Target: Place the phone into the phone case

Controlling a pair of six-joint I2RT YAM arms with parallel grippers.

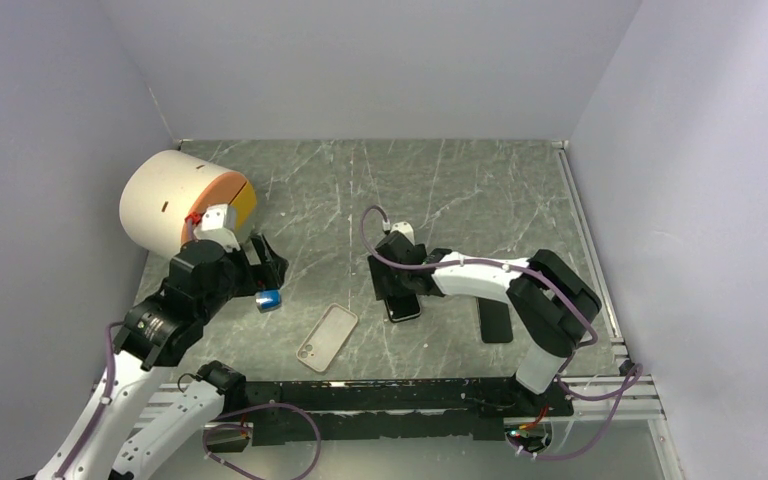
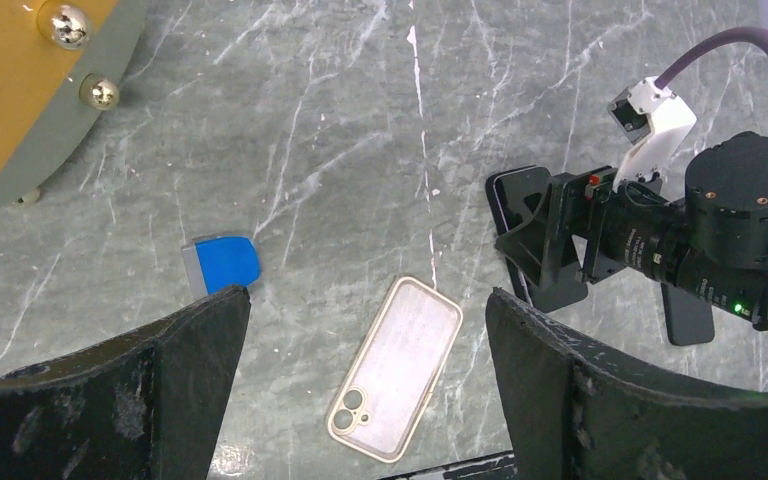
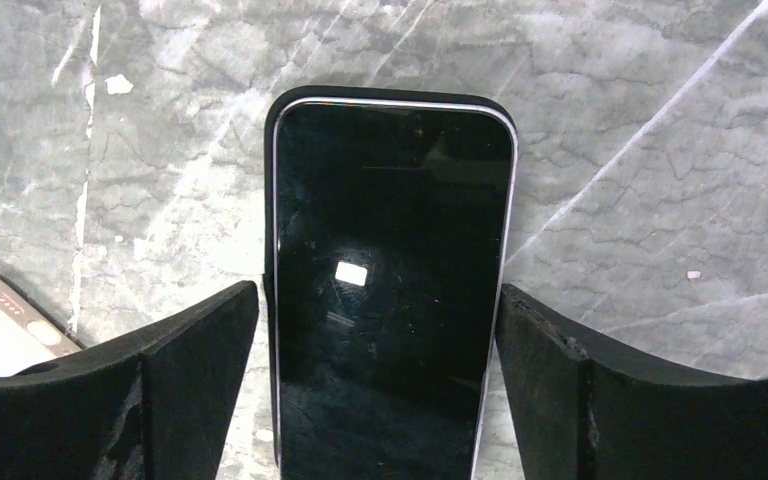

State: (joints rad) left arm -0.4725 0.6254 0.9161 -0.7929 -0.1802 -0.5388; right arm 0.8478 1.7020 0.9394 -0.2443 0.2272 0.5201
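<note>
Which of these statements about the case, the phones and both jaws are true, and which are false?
1. The case lies on the table with no phone in it. True.
2. The left jaws hold the case. False: they are open above the table and hold nothing.
3. The right jaws stand on either side of a black phone. True.
4. Only one black phone is on the table. False: a second phone lies to the right of the first.
5. The blue object rests on the case. False: it lies apart from it, to its left.
</note>
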